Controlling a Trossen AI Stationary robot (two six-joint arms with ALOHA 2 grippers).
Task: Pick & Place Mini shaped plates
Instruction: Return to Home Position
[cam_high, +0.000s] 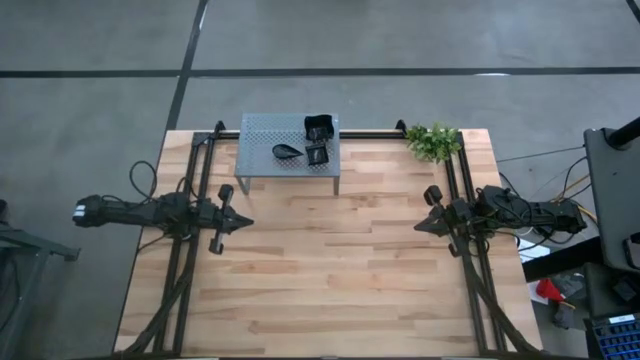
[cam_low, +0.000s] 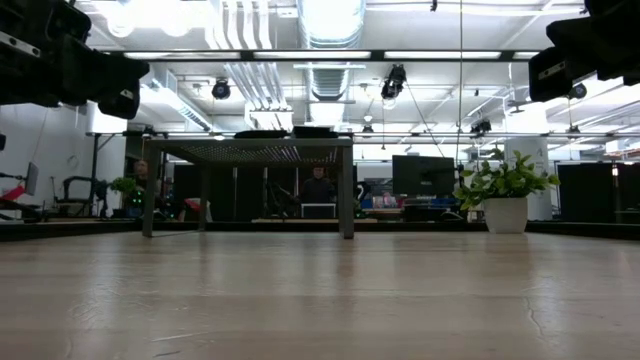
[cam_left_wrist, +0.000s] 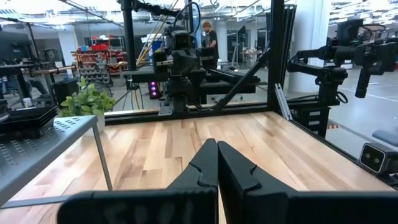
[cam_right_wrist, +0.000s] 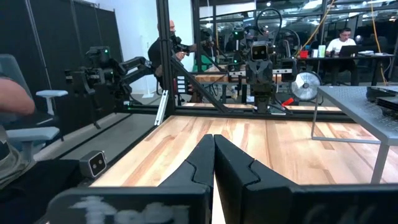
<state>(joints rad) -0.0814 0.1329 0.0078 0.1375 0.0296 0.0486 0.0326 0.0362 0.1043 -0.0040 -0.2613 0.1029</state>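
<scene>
We log the mini shaped plates (cam_high: 317, 129) atop the shelf (cam_high: 258, 130), on its right half. Left gripper (cam_high: 243, 222) and right gripper (cam_high: 420, 226) hang table-side of the shelf, well apart from it, fingers pressed together, holding nothing. For homing, we judge slow tucking moves away from the shelf safest.

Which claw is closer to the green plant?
The right claw: the green plant stands at the far edge on its side. The left claw sits across the table, by the shelf.
</scene>
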